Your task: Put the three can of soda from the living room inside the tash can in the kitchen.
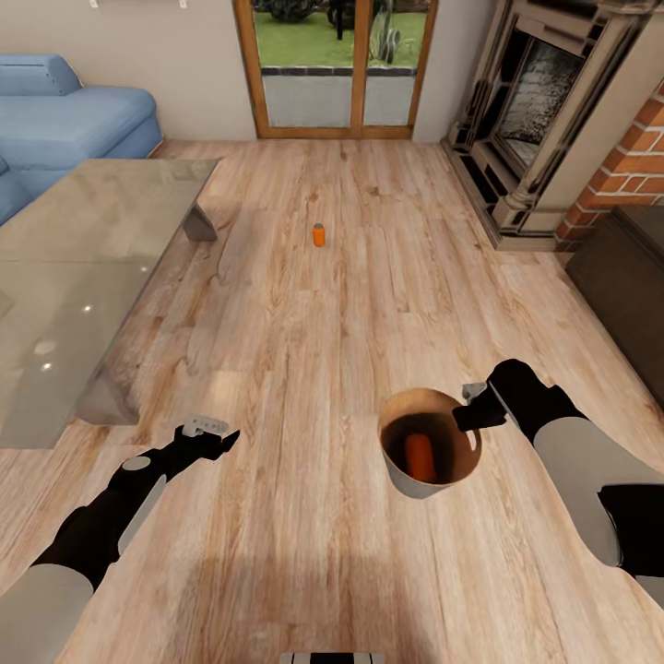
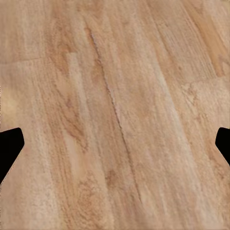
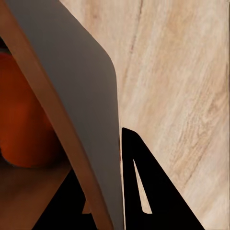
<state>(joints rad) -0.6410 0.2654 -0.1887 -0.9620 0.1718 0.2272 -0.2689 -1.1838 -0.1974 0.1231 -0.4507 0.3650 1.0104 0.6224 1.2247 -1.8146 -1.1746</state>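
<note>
From the head camera, the left gripper (image 1: pixel 218 437) is hanging low at about eight o'clock over the bare wooden floor (image 1: pixel 304 572); in the left wrist view its two dark fingertips (image 2: pixel 10 146) are showing at opposite edges with floorboards (image 2: pixel 115 115) between them, so this claw is standing released and holding nothing. At about four o'clock the right gripper (image 1: pixel 472 417) is pinching the rim of the tash can (image 1: pixel 406 475), which is sitting tilted with its mouth facing up toward the camera; the right wrist view is showing one dark finger (image 3: pixel 143 187) lying against the bin's grey outer wall (image 3: pixel 81 96) and the coppery rim running between the fingers, so this claw is clenched on the bin's edge. One can of soda (image 1: pixel 420 457) is lying inside the bin, appearing as an orange mass (image 3: pixel 24 115) beside the brown inner wall. Farther out, at twelve o'clock, a second can of soda (image 1: pixel 318 235) is standing upright on the floor, well apart from the bin. At ten o'clock the glass low table (image 1: pixel 83 267) is stretching away toward the blue sofa (image 1: pixel 65 115). At two o'clock the fireplace (image 1: pixel 544 101) is standing, and at twelve o'clock, farthest away, the wood-framed glass doors (image 1: pixel 334 69).
</note>
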